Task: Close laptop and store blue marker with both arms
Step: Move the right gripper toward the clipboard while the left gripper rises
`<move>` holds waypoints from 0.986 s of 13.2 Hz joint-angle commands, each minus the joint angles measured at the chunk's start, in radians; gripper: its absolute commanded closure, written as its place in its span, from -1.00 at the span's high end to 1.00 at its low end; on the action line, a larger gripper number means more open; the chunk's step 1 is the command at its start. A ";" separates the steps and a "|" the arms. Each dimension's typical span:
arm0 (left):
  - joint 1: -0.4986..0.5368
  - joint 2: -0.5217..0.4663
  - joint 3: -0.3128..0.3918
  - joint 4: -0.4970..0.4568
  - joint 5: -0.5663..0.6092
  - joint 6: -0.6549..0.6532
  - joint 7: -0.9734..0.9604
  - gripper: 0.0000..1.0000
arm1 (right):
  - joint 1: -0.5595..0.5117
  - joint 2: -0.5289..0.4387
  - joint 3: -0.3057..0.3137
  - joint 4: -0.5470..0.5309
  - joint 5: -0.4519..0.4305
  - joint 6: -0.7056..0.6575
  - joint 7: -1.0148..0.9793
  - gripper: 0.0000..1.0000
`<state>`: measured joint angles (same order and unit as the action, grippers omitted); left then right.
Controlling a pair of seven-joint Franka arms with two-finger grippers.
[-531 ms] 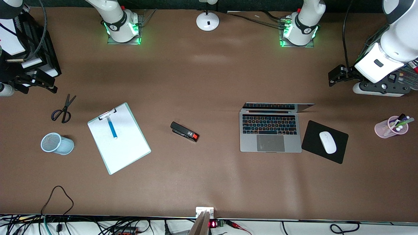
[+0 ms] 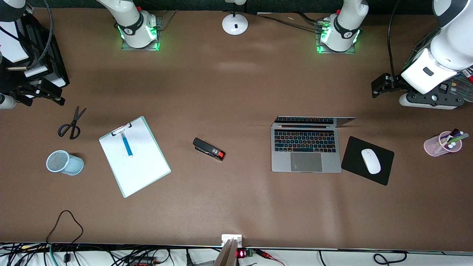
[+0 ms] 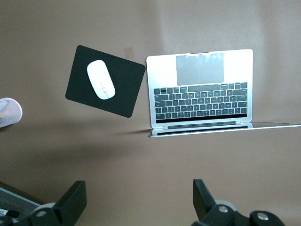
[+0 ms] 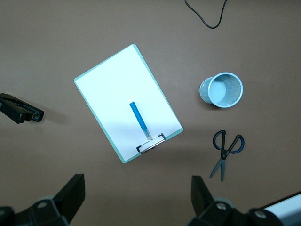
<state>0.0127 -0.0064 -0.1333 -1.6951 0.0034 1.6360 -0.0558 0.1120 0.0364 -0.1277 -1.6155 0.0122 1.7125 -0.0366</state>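
The laptop is seen open beside the mousepad, and the blue marker is laid on the clipboard toward the right arm's end. The left gripper is held spread and empty above bare table near the laptop, while the right gripper is held spread and empty above bare table near the clipboard

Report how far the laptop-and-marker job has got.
Nothing looks done: the laptop stands open and the blue marker lies on the clipboard. Nothing is in hand; the left end effector and right end effector hover open, empty. Left: close the lid, store the marker.
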 commanded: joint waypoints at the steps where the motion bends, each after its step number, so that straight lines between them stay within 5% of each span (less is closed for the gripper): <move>1: -0.005 0.003 -0.002 0.015 0.029 -0.016 -0.002 1.00 | 0.001 0.014 0.002 0.006 0.008 0.010 -0.003 1.00; 9: -0.008 0.077 -0.002 0.081 0.015 -0.044 -0.016 1.00 | -0.005 0.117 0.002 0.017 0.075 0.012 -0.003 1.00; 12: -0.006 0.105 -0.002 0.089 0.021 -0.080 -0.002 1.00 | -0.003 0.226 0.002 0.031 0.078 0.013 -0.055 1.00; 13: -0.010 0.111 -0.002 0.091 0.023 -0.093 0.001 0.80 | -0.008 0.238 0.002 0.031 0.081 0.028 -0.113 1.00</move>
<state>0.0084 0.0753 -0.1336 -1.6485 0.0034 1.5892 -0.0582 0.1131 0.2275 -0.1257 -1.6141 0.0719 1.7332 -0.0738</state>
